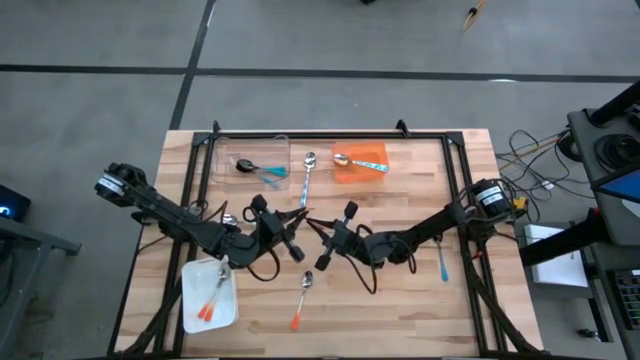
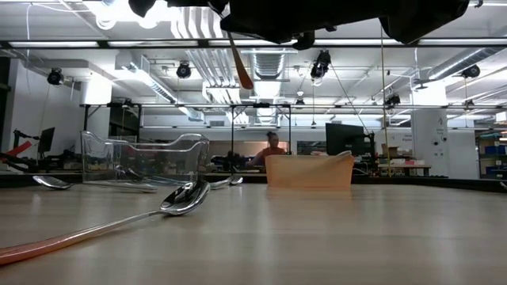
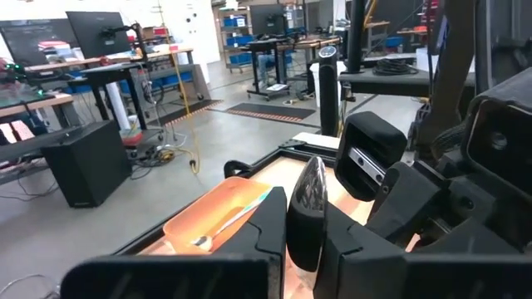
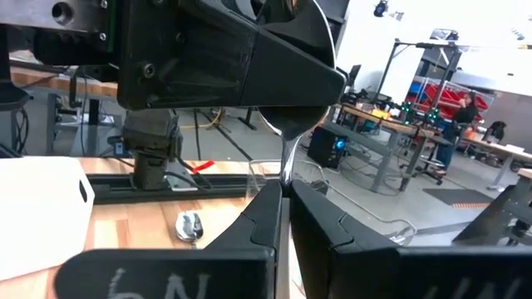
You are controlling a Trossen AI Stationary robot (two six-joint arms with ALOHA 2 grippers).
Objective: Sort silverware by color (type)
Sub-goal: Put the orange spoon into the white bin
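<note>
Between both shut jaws, spoon (image 3: 308, 212).

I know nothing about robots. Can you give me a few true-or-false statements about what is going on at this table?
1. Both the left gripper and the right gripper grip one shared spoon in mid-air. True.
2. The white tray holds orange-handled spoons. True.
3. The orange container is empty. False: a blue-handled spoon lies in it.
4. The clear container holds an orange-handled spoon. False: it holds a dark-bowled spoon with a teal handle.
5. A loose spoon with an orange handle lies on the bare table. True.
</note>
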